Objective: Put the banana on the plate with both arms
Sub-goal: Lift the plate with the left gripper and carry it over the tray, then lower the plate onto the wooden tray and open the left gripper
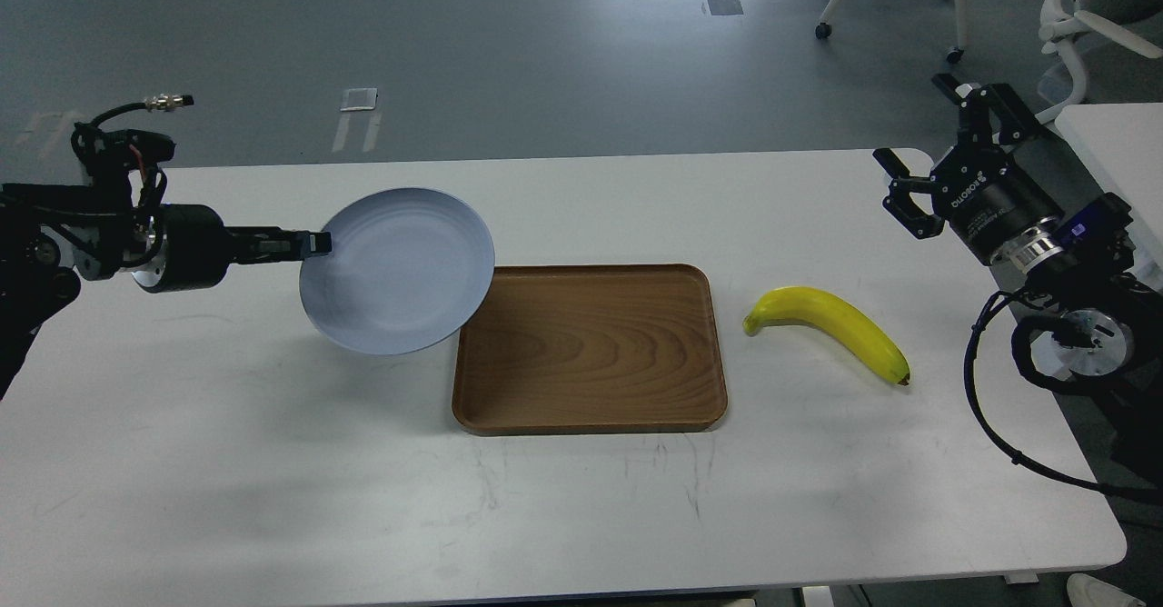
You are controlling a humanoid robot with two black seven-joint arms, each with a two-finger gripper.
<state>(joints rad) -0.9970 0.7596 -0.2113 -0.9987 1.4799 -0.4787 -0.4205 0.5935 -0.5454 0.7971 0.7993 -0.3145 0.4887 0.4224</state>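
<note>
On the left, my left end effector (313,243) is clamped on the rim of the plate (400,271), holding it tilted above the bench (273,462), its right edge just over the far-left corner of the tray (591,353). Right of the tray, apart from it, the banana (831,321) lies flat on the bench, stem toward the tray, dark tip toward me. My right end effector (899,194) hangs spread and empty over the bench's far right edge, beyond and to the right of the banana, well apart from it.
</note>
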